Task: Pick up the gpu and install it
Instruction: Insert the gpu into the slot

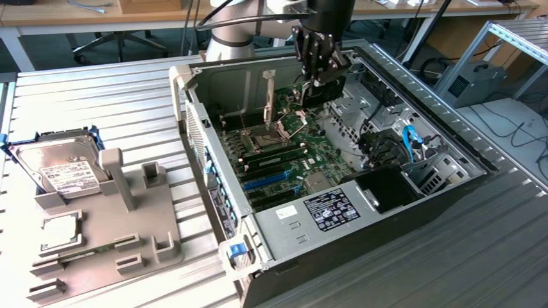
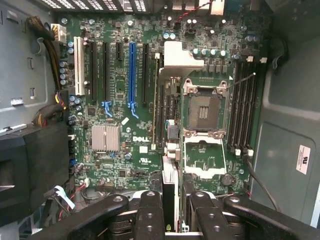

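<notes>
The gpu [image 1: 323, 92], a thin, flat, dark rectangular expansion card, hangs edge-down in the black multi-fingered gripper [image 1: 319, 70], above the far part of the green motherboard [image 1: 287, 160] inside the open dark tower case [image 1: 445, 192]. Across the exterior view from left: the grey slotted parts tray [image 1: 111, 224] carries the silver hard drive with white label [image 1: 58, 168] and the small square silver CPU chip [image 1: 58, 232]; the case lies to the right. In the wrist view, the fingers [image 2: 150, 212] are pinched on the card's edge [image 2: 169, 200], at the bottom of the picture, below the long black slots [image 2: 145, 72] and the empty metal CPU socket [image 2: 204, 111]. The card appears light, stiff and fragile; the plain edges are the likely safe grip, clear of contacts and components.
</notes>
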Available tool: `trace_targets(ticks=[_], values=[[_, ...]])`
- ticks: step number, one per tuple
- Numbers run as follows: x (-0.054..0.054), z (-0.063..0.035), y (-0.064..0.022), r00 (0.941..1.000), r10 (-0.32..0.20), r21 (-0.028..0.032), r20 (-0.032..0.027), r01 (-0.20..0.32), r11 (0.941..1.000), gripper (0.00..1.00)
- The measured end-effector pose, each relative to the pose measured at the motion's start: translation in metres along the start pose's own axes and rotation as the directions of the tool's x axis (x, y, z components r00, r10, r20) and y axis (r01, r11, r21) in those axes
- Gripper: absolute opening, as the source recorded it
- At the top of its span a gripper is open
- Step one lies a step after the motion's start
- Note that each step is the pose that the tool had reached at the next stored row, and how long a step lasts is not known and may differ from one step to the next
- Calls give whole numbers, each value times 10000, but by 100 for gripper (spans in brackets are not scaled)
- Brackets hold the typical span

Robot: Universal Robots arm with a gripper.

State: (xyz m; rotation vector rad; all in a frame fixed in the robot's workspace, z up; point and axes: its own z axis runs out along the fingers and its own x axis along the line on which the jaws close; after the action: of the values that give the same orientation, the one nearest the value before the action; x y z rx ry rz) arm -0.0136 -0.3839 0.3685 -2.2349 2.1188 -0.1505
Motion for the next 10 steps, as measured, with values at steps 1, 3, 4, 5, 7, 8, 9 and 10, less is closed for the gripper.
trace_targets(ticks=[1, 3, 4, 5, 7, 8, 9, 10], values=[[0, 0, 0, 10000, -94, 3, 11, 94, 10000, 26], [0, 1, 0, 9996, -291, 10, 33, 291, 9996, 26], [0, 7, -1, 9995, -298, -447, 71, 301, 9985, 26], [0, 11, -2, 9995, -304, -810, 101, 311, 9962, 26], [0, 17, -1, 9995, -307, -993, 122, 317, 9945, 26], [0, 21, 1, 9994, -309, -1245, 138, 323, 9917, 26], [0, 24, 1, 9994, -147, -1234, 318, 185, 9922, 26], [0, 24, 0, 9992, -88, -1231, 382, 134, 9923, 26]])
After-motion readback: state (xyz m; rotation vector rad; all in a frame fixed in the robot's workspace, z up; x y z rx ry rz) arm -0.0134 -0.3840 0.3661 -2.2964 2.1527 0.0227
